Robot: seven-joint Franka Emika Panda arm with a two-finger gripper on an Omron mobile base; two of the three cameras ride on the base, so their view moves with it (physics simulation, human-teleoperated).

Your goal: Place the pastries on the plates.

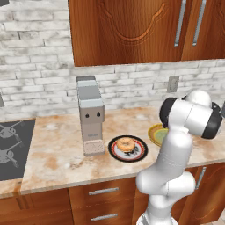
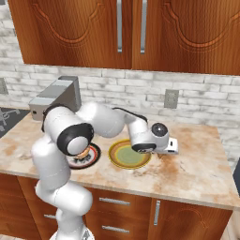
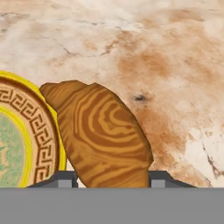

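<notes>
The doughnut lies on the black plate, which sits on the marble tabletop just beside a grey coffee machine. To that plate's right is the yellow plate, its green centre bare, the two plates near each other.

The arm reaches low over the tabletop, with the end effector down at the yellow plate's right edge. In the hand view the croissant lies between the two dark fingertips, one at each side of its lower end. The jaws stand open around the pastry, with a gap at the left finger, so the end effector is not yet clasping the croissant. The croissant's upper tip lies beside the yellow plate's rim, with most of the pastry over bare marble.
</notes>
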